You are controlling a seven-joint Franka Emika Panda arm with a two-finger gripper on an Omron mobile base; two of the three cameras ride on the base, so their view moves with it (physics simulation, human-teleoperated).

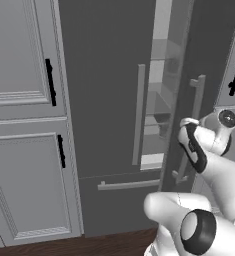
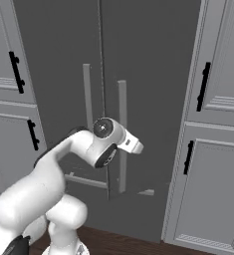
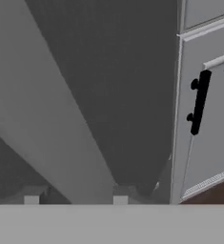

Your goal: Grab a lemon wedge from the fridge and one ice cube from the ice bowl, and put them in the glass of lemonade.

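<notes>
Grey bar between two pale tips is what the hand view gives us: our gripper (image 3: 76, 200) straddles the right door handle (image 3: 61, 133) of the fridge (image 1: 104, 75), and the bar fills the space between the fingertips (image 3: 31, 200), so we read the jaws as clamped on it, low on its length. Just left of the gripper in the left base view, the right door stands ajar, and pale shelves (image 1: 159, 100) show through the gap. We judge the step in hand to be swinging this door open. To do it well we should keep the grip square on the bar and pull along the door's arc, not straight back, so the tips do not slide off. The lemon wedge, we judge, sits somewhere on those shelves; we cannot pick it out through so narrow a gap. Beyond the gap stands the left door handle (image 1: 139, 115), and below the gripper runs the drawer bar (image 1: 129, 184). To the gripper's right, a panelled cabinet with a black handle (image 3: 199, 102) stands close by and may limit the swing.
</notes>
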